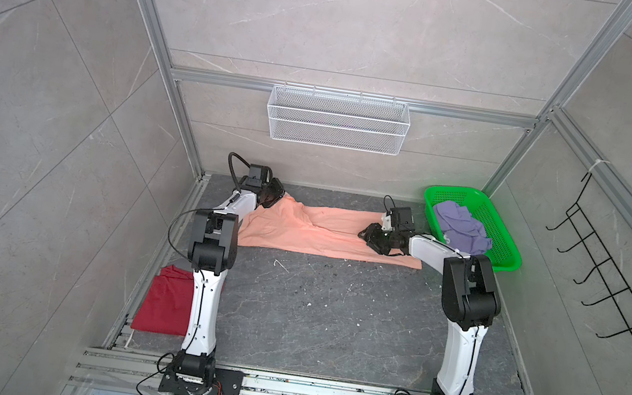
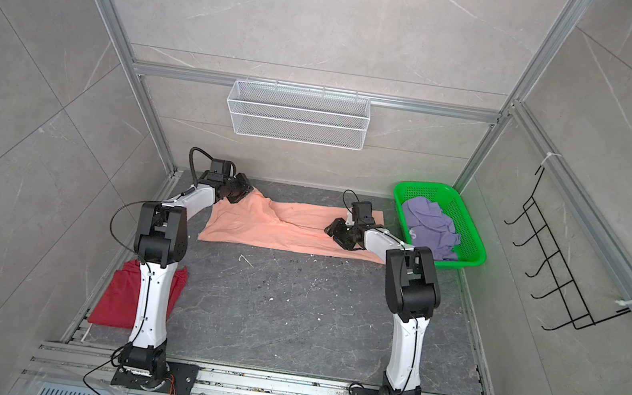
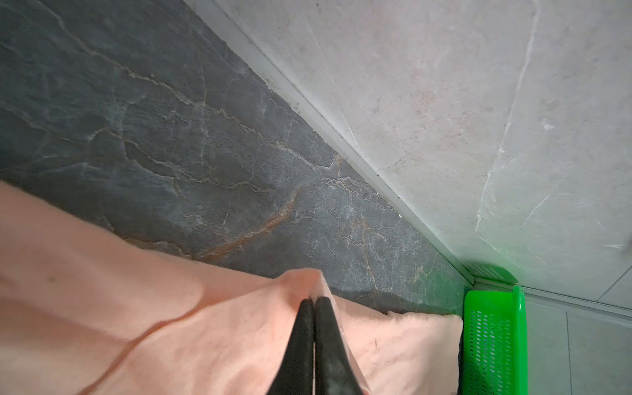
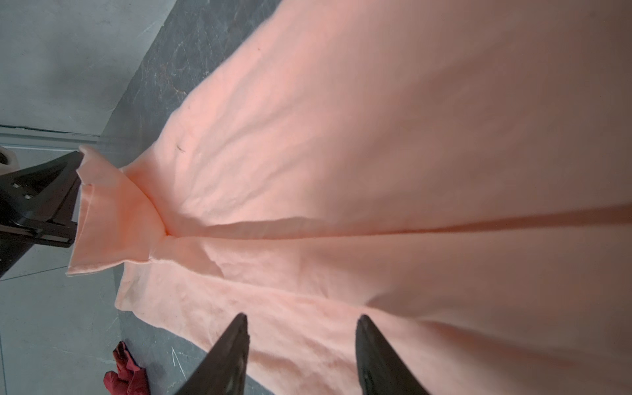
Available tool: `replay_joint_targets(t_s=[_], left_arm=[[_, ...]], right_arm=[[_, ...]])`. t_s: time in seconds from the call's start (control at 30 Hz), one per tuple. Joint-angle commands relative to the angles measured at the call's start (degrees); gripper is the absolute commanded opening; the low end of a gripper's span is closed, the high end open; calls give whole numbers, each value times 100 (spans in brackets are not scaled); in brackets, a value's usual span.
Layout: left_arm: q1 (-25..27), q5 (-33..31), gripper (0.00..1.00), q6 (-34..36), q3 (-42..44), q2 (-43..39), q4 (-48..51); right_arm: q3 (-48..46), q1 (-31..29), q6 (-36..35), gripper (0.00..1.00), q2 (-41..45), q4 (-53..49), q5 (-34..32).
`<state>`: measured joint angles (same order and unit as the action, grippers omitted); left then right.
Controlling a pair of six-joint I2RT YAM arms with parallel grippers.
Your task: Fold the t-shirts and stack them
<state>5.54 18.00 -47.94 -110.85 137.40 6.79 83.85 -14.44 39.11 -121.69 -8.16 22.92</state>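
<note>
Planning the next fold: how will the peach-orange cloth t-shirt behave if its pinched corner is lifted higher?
Probably floppy: the peach-orange cloth t-shirt tents into creases where the left gripper pinches it. Likely light: one small pinch raises that corner.

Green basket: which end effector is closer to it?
Right. The right end effector is over the peach shirt near the basket; the left end effector grips the shirt's opposite end.

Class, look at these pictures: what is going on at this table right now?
The left gripper is shut on an edge of the peach t-shirt, holding it raised near the back wall. The right gripper hangs open over the shirt's other end, gripping nothing. A red t-shirt lies front left; a lavender t-shirt sits in the green basket.
</note>
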Motion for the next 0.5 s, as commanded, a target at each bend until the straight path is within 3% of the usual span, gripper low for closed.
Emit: replay_joint_targets(t_s=[0.0, 0.27, 0.47], left_arm=[[8, -150, 0, -154, -208, 18, -196], [-71, -367, 0, -101, -103, -62, -134], [-79, -335, 0, -66, -208, 24, -80]], right_arm=[[376, 19, -234, 52, -288, -287, -126], [823, 20, -556, 52, -387, -716, -320], [62, -23, -552, 52, 267, -493, 59]])
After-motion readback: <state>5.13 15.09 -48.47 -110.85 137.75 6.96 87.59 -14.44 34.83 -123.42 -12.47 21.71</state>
